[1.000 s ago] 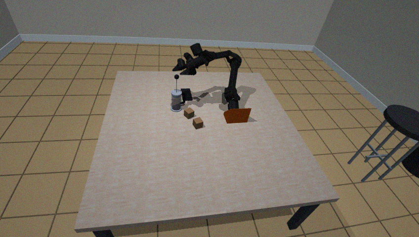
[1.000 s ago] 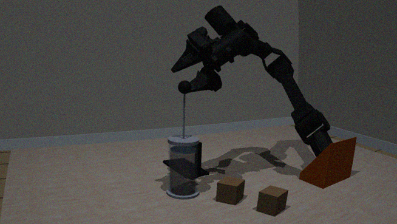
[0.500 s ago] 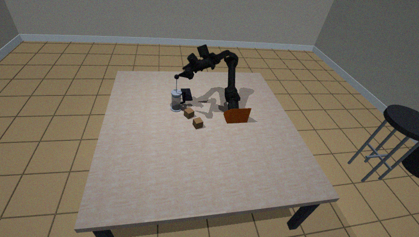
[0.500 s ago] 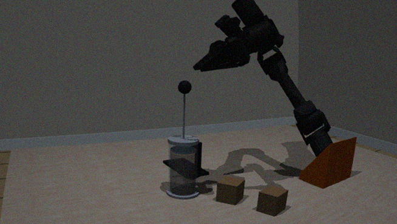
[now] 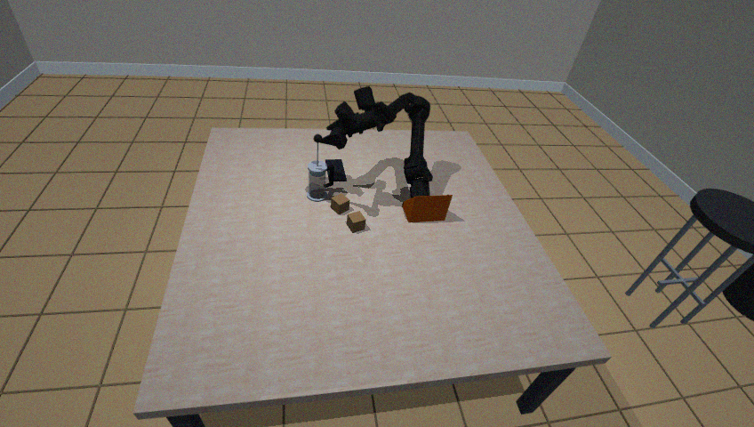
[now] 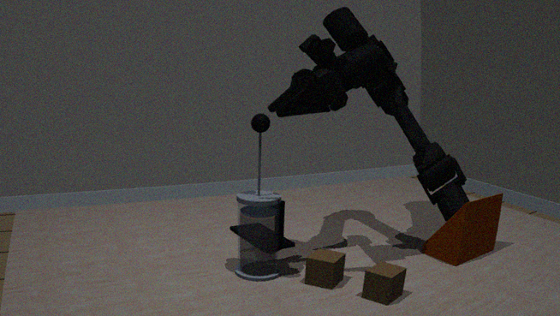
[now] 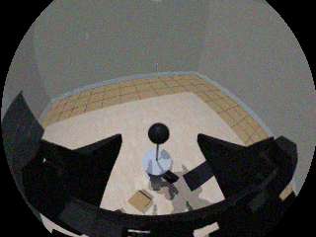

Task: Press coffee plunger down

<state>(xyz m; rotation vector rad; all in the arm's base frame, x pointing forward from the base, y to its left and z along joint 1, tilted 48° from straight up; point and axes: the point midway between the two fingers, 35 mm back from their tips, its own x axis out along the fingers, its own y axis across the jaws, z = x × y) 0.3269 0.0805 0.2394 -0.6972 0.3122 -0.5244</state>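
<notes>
One arm reaches over the table in the top view, its gripper beside the plunger knob, left of centre. Exterior view alone shows a gap between the knob and the gripper's tips, and the coffee press upright, rod raised. Wrist view: fingers spread apart, empty, knob centred between.

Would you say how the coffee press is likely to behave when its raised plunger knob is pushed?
The coffee press is tall on a narrow base, so an off-centre push probably tips it. Its thin rod stands fully raised, giving leverage. The round knob may slip from the open fingers.
</notes>
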